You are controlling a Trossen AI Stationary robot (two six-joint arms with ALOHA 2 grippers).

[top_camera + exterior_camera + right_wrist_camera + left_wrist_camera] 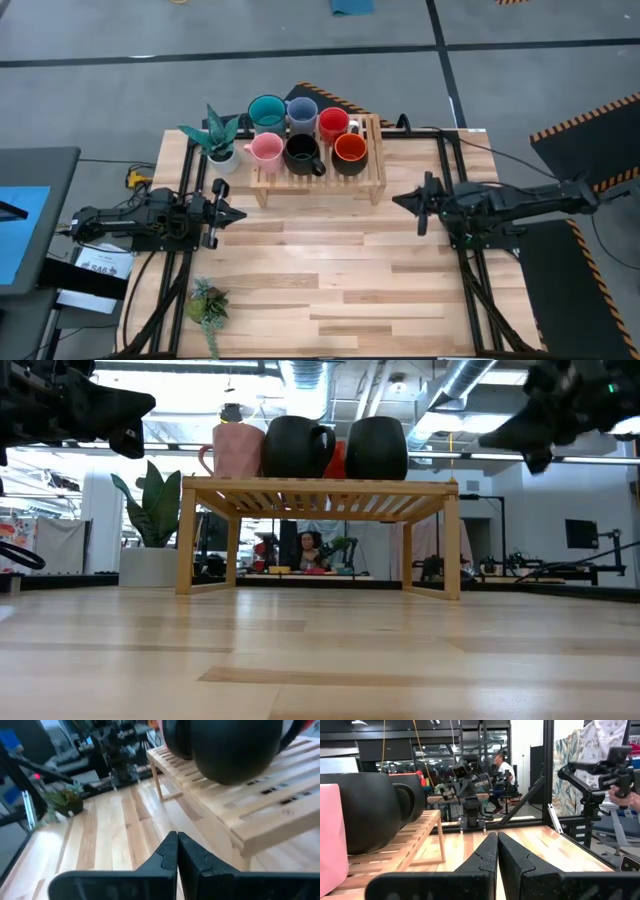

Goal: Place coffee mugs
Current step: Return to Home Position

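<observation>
Six mugs stand upright in two rows on a wooden slatted rack (318, 172) at the table's far side: teal (266, 112), grey-blue (301, 112) and red (333, 124) behind, pink (266, 150), black (302, 152) and orange (350, 150) in front. My left gripper (238, 212) hovers shut above the table, left of and nearer than the rack. My right gripper (399, 200) hovers shut to the right of the rack. In the left wrist view the pink mug (332, 840) and black mug (370, 810) show beside the shut fingers (496, 851).
A potted plant (215, 140) stands left of the rack, a small succulent (207, 305) sits near the table's near left corner. Bare wooden tabletop (330, 270) lies between the arms. A person shows in the room beyond the table (505, 770).
</observation>
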